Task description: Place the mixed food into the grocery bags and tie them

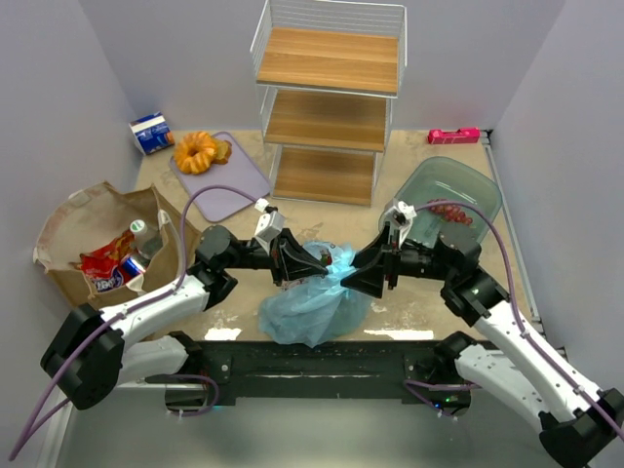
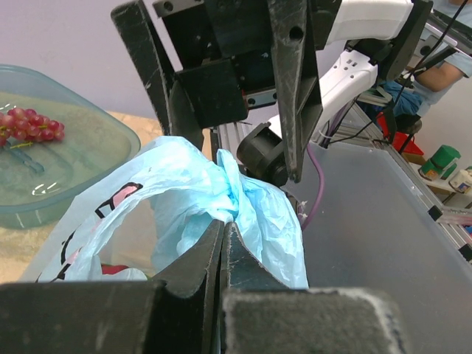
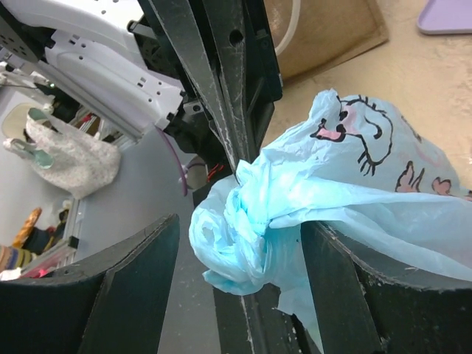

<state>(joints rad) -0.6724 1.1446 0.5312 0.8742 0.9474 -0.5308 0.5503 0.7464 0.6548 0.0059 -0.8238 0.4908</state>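
The left gripper (image 2: 223, 227) has its 2 black fingers pressed flat together, pinching a fold of the thin light-blue plastic bag with small pink and black cartoon print (image 1: 312, 302). Facing it from the other side, the right gripper (image 3: 240, 225) stands wide apart with nothing in its grasp; its 2 fingers sit on either side of a bunched, twisted knot (image 3: 240, 221) of the same blue plastic, and I can't tell whether they touch it. The 2 grippers meet nose to nose over the bag, which slumps on the sandy tabletop (image 1: 409, 302) just in front of the arm bases.

To the left, a large brown paper bag with white loop handles (image 1: 78, 219) stands open beside the left arm. Inside it sit a red crinkly snack packet (image 1: 107, 263), a red-blue drink can (image 1: 132, 266) and a clear bottle with green label (image 1: 144, 234).

To the right, a bunch of red grapes (image 1: 450, 213) lies in a green translucent bowl (image 1: 478, 185).

Further back, an orange ring-shaped pastry (image 1: 197, 151) rests on a lilac board (image 1: 234, 190), a small blue-white carton (image 1: 153, 133) sits in the left corner, and a white wire rack with 3 wooden shelves (image 1: 327, 97) stands against the wall
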